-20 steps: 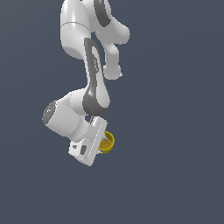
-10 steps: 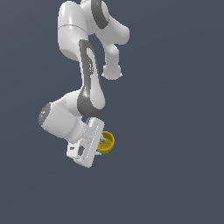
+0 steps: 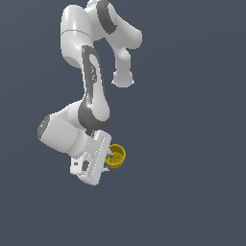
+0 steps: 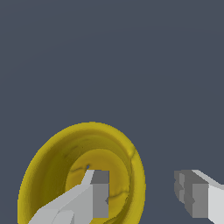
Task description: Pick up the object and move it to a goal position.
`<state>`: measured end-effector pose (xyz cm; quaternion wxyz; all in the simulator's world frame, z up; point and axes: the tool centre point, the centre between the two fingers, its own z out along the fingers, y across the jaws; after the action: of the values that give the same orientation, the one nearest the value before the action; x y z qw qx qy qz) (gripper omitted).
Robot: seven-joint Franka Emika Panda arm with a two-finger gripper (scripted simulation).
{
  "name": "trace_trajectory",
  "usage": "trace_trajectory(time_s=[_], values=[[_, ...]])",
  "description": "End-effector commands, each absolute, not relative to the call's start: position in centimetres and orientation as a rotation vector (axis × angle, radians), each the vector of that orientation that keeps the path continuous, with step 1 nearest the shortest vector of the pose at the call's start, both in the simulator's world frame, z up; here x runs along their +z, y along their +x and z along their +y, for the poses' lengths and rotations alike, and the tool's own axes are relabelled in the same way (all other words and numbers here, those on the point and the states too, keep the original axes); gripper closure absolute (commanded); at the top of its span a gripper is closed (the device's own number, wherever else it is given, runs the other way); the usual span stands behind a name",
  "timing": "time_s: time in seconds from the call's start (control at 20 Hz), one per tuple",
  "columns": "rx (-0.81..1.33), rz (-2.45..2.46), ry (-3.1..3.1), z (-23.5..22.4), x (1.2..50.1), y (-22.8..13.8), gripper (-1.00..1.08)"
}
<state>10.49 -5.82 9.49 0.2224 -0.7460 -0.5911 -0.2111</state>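
The object is a small bright yellow cup (image 3: 118, 155) with a thick rim, right at the tip of my white gripper (image 3: 111, 156) in the exterior view. In the wrist view I look into the cup's hollow (image 4: 52, 175). One finger (image 4: 98, 192) is inside the cup. The other finger (image 4: 194, 192) is outside it, with a clear gap to the rim. My gripper (image 4: 142, 192) straddles the cup's wall and is not closed on it.
The white arm (image 3: 93, 91) folds down from the top of the exterior view to the hand. Everything around is a plain dark grey-blue background, with no other object, edge or goal marker in view.
The arm's links have shifted a little towards the exterior view's left. So has the hand, while the cup stays in nearly the same place.
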Motion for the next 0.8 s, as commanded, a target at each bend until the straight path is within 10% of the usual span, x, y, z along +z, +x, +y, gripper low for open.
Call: trace_trajectory(time_s=[0.0, 0.6, 0.65, 0.75], values=[[-0.588, -1.637, -2.056, -5.9, 9.5, 10.5, -0.20], [-0.588, -1.637, -2.056, -4.1, 7.1, 10.6, -0.20], [-0.588, -1.637, -2.056, -4.1, 7.1, 10.6, 1.08], [-0.588, -1.637, -2.056, -4.1, 7.1, 10.6, 1.08]])
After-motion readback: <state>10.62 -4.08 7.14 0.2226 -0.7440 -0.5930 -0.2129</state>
